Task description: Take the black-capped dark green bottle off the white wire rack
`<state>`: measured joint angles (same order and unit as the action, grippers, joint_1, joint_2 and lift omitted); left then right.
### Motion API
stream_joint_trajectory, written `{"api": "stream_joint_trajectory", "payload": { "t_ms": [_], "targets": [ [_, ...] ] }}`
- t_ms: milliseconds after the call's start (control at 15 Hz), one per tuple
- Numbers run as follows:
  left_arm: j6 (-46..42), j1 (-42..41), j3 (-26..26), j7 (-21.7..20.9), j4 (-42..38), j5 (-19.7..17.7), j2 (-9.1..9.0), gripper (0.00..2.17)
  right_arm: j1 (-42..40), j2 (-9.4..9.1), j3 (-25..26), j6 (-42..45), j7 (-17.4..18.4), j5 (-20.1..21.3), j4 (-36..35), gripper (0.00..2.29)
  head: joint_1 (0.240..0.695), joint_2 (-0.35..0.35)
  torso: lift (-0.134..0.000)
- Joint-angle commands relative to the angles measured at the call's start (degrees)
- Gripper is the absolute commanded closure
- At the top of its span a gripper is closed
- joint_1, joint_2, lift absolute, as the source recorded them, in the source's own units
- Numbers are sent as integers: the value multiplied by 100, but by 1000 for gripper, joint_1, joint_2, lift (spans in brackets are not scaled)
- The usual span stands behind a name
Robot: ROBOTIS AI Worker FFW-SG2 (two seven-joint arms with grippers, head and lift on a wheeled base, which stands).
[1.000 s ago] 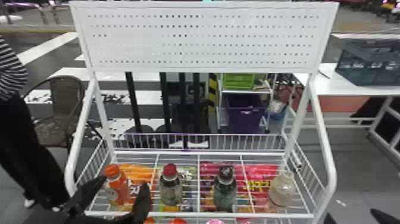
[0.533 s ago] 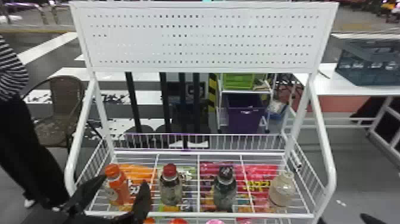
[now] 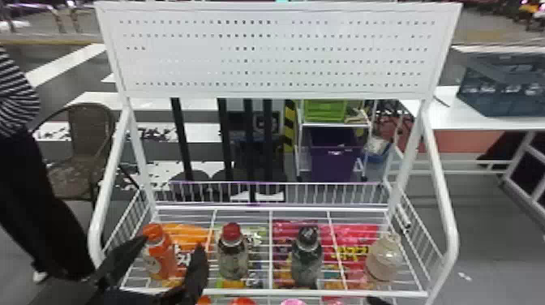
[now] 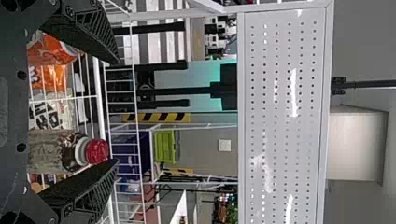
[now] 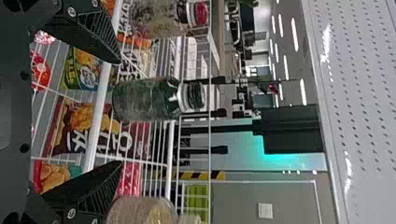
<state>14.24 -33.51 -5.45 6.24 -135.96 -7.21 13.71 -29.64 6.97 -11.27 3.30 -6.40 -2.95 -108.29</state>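
The black-capped dark green bottle stands upright on the white wire rack, right of the red-capped bottle. At the bottom edge, a dark tip of my right gripper shows in front of the rack. In the right wrist view the dark green bottle lies beyond the open right gripper, between the lines of its fingers, not gripped. My left gripper is open at the rack's left, near the orange bottle; in its wrist view the left gripper holds nothing.
A pale bottle stands at the rack's right end. Snack bags lie beneath the wires. The rack's front rail, side frames and white perforated panel bound the space around the bottles.
My right gripper has moved leftward in the head view, from beyond the rack's right side to its front edge. The left arm and bottles have stayed put.
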Motion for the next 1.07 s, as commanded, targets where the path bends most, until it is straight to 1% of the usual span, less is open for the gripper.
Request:
{"api": "stream_joint_trajectory", "payload": {
  "t_ms": [0,67,267,333,400,533,733,1000],
  "targets": [
    [14,37,0,0,34,-9,0,144,459,-20,-358,-344,122,-4,212,130,499,0,0],
    [14,55,0,0,52,-9,0,144,652,-20,-472,-519,324,14,309,130,499,0,0],
    [14,73,-8,-9,105,-18,0,144,1294,-38,-824,-572,913,32,810,130,499,0,0],
    [14,73,-8,0,113,-27,0,144,1487,-73,-921,-537,1115,32,1065,130,499,0,0],
    [14,73,-8,-9,113,-27,0,144,1663,-170,-956,-449,1203,23,1311,134,499,0,0],
    [14,55,9,-9,87,-27,18,144,1971,-275,-1079,-256,1484,23,1750,134,499,0,0],
    [14,2,53,-17,87,-27,35,144,2296,-372,-1131,-10,1545,-4,2181,134,499,0,0],
    [49,11,106,-35,96,-44,53,144,2568,-442,-1140,-10,1545,-12,2427,134,499,0,0]
  ]
}}
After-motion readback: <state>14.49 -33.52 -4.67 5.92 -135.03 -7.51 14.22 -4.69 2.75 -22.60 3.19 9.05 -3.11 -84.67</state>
